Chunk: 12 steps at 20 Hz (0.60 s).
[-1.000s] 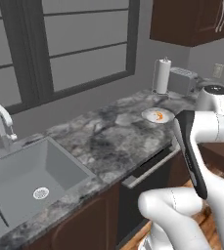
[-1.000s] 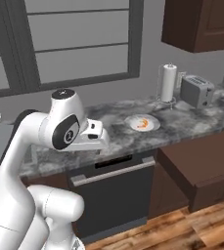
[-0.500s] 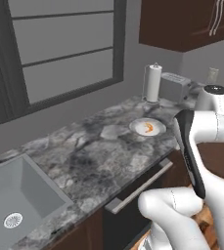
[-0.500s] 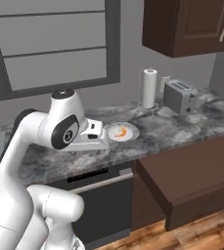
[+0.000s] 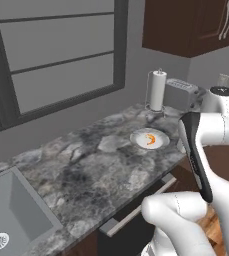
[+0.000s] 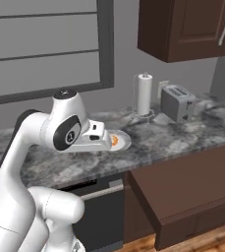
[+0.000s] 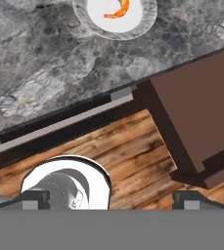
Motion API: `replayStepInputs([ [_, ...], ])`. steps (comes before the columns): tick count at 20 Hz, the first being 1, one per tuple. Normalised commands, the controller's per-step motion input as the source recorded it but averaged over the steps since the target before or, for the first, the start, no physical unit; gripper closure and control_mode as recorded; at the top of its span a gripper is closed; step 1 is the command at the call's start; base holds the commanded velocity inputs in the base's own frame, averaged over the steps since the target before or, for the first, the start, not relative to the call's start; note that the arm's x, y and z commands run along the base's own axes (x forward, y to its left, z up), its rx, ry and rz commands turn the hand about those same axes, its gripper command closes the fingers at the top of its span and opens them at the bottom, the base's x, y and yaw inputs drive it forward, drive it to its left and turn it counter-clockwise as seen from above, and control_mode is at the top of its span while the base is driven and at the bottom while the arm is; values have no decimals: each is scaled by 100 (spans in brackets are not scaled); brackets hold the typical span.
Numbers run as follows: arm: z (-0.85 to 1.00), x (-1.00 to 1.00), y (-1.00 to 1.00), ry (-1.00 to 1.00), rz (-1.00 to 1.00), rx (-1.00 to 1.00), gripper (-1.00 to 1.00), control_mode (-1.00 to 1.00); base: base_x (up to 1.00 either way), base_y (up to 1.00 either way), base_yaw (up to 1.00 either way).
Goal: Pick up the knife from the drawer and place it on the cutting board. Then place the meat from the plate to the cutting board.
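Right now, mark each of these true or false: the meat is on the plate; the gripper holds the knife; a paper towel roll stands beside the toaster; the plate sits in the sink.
1. The meat is on the plate: true.
2. The gripper holds the knife: false, its jaws are open and empty.
3. A paper towel roll stands beside the toaster: true.
4. The plate sits in the sink: false, it rests on the counter.

place: home kitchen | evidence: marble counter (image 5: 86,170), sink (image 5: 11,215), toaster (image 6: 177,102), paper towel roll (image 6: 144,93), wall cabinets (image 6: 182,27)
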Motion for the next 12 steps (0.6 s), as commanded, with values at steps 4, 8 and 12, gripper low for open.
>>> replayStepInputs([
  [4, 0, 0, 0, 0, 0, 0, -100, 100, 44, 0, 21],
  [8, 0, 29, 0, 0, 6, 5, -100, -100, 23, 0, 8],
  [12, 0, 83, 0, 0, 6, 10, -100, -100, 0, 0, 0],
])
